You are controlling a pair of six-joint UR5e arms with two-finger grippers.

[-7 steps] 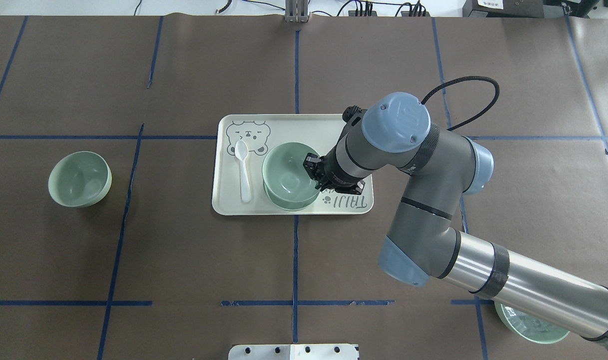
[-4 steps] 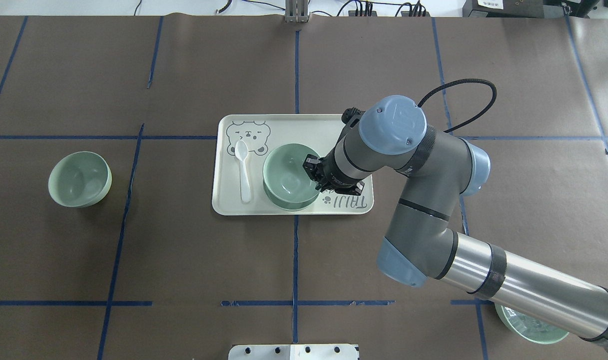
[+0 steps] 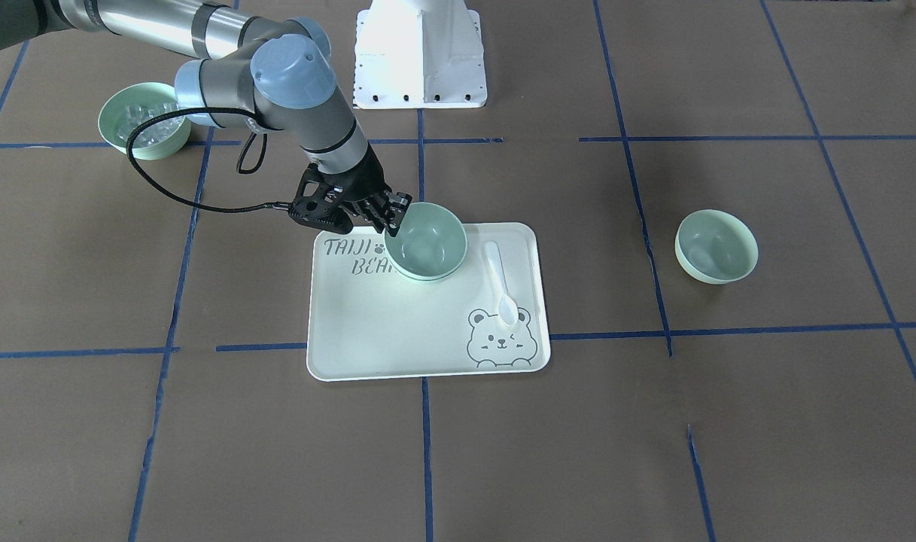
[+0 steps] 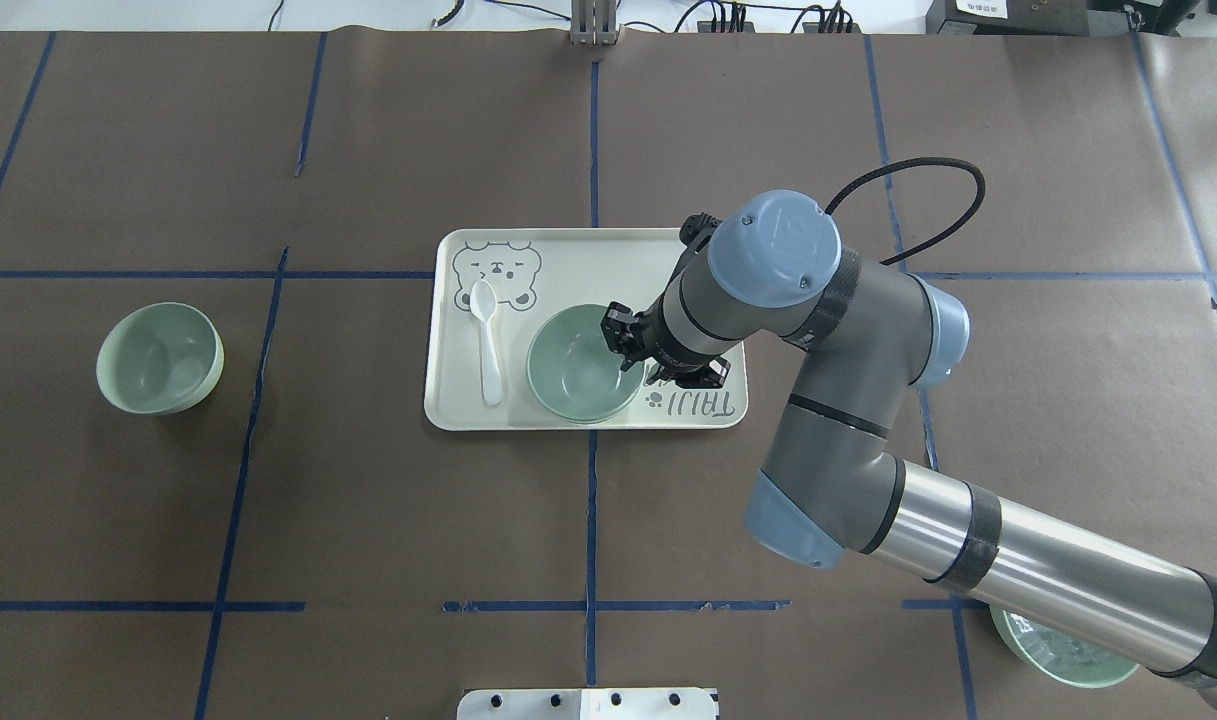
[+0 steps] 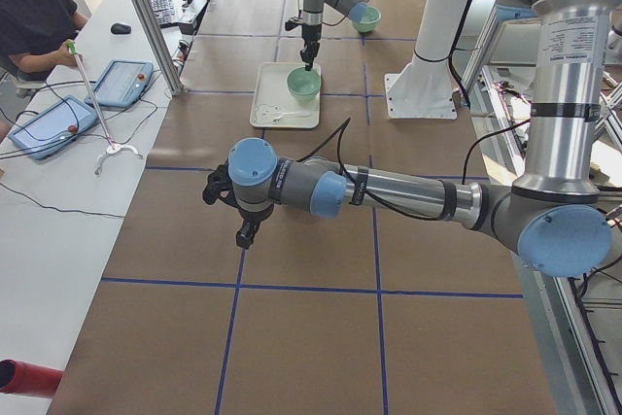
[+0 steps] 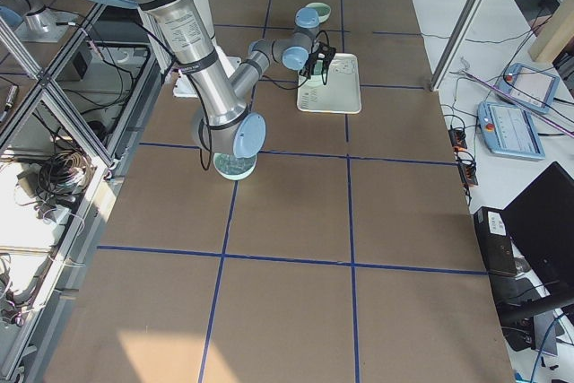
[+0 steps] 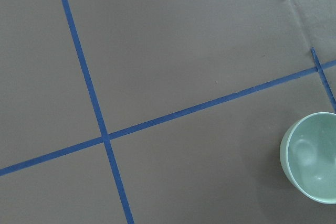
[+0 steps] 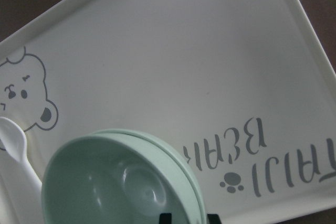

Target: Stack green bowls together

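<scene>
Two pale green bowls sit nested on the bear-print tray; the upper bowl rests in the lower one, whose rim shows just beneath it in the right wrist view. My right gripper is opening at the upper bowl's right rim, also seen in the front view. A third green bowl stands alone on the table's left side and shows in the left wrist view. My left gripper hangs over bare table; I cannot tell whether it is open or shut.
A white spoon lies on the tray left of the stacked bowls. A green bowl with clear cubes stands near the robot's base, under the right arm. Blue tape lines cross the brown table.
My right gripper has begun to let go of the upper bowl; it now sits down in the bowl beneath. The lone bowl on the left has not moved.
</scene>
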